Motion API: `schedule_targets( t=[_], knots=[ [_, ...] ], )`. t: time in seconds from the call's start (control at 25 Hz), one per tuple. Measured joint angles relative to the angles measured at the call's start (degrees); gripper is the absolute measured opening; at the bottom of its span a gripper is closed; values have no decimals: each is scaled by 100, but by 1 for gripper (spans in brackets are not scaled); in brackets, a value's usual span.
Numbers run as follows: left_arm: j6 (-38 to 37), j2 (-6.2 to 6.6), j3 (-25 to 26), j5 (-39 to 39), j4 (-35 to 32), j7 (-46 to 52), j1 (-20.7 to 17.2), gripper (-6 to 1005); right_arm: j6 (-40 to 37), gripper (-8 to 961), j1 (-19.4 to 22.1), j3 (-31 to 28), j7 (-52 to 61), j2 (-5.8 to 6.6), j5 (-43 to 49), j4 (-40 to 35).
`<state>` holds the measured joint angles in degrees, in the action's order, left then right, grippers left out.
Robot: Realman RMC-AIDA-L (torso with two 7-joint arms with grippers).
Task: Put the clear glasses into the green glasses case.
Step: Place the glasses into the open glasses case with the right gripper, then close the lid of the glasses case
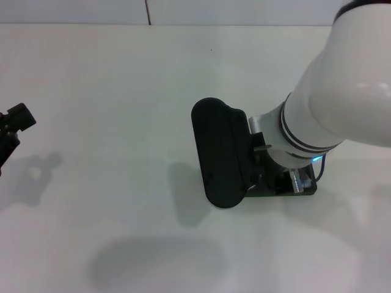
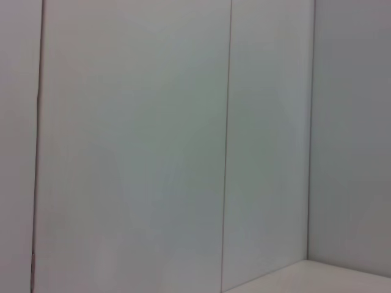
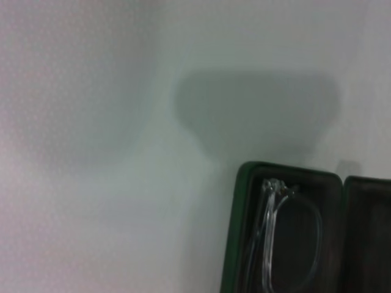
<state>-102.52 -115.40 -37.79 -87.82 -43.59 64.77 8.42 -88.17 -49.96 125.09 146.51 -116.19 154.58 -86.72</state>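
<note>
Glasses lie inside the open case, seemingly folded. Case sits on the white table, lid raised, under the right gripper; jaw state indeterminate. Only the right wrist view shows the glasses. Left gripper parked at table's left edge; its wrist view shows wall panels.

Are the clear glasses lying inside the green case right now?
Yes, the right wrist view shows the glasses resting in the open case.
</note>
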Motion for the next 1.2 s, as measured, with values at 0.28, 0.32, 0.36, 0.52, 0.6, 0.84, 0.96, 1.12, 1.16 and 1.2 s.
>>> schedule_targets(
  t=[0.28, 0.32, 0.36, 0.52, 0.6, 0.84, 0.96, 1.12, 1.16, 1.2],
  knots=[
    [-5, 0, 0, 5, 0, -9, -11, 71, -90, 193, 212, -39, -16, 0, -2, -287],
    [-5, 1, 1, 5, 0, -9, -13, 71, -109, 193, 255, -59, -26, 0, -11, -351],
    [-5, 0, 4, 6, 0, -9, -16, 71, -125, 193, 294, -70, -29, 0, -12, -403],
    [-6, -5, 18, 31, -4, 3, -23, 71, -225, 194, 586, -114, -42, -1, 13, -726],
    [-38, -7, 83, 46, -14, 37, -13, 71, -281, 194, 772, -224, -68, 0, 23, -957],
    [-252, -9, 379, 135, -28, 288, 97, 71, -310, 194, 1745, -1214, -522, 17, -60, -2165],
    [-260, -9, 385, 214, -39, 463, 111, 71, -307, 194, 2061, -1985, -732, 16, -506, -2444],
    [-261, -5, 388, 245, -48, 695, 159, 71, -272, 194, 2738, -3898, -1548, 4, -2303, -2837],
    [-261, 4, 385, 250, -54, 779, 194, 71, -272, 194, 2738, -3898, -1548, 4, -2303, -2837],
    [-261, 10, 376, 251, -55, 850, 236, 71, -259, 194, 2926, -4337, -1810, 1, -2824, -2864]
  ],
)
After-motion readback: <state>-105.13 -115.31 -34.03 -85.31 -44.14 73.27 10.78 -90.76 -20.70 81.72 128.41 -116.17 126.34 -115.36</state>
